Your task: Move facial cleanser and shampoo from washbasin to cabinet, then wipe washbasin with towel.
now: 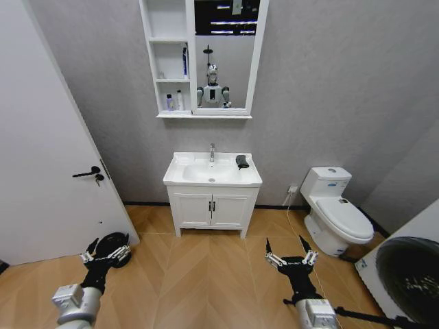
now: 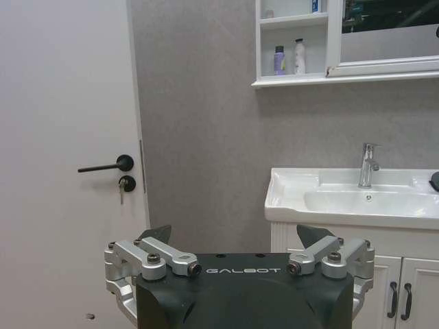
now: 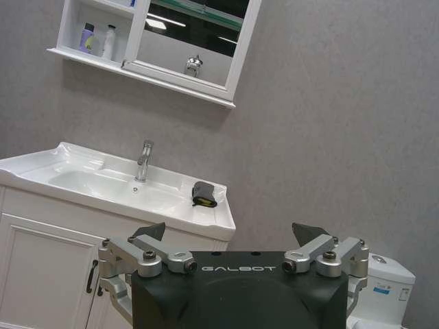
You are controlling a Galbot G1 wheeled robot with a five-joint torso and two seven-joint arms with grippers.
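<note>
A small dark grey-black folded towel (image 1: pixel 242 161) lies on the right rear corner of the white rectangular ceramic washbasin (image 1: pixel 180 176), right of its chrome tap (image 1: pixel 212 151). Two small bottles (image 1: pixel 174 101) stand on the tall white open-shelved cabinet (image 1: pixel 155 62). The left gripper (image 1: pixel 105 254) and right gripper (image 1: pixel 291 258) point forward, held level well above the floor, well apart from the basin, jaws spread.
</note>
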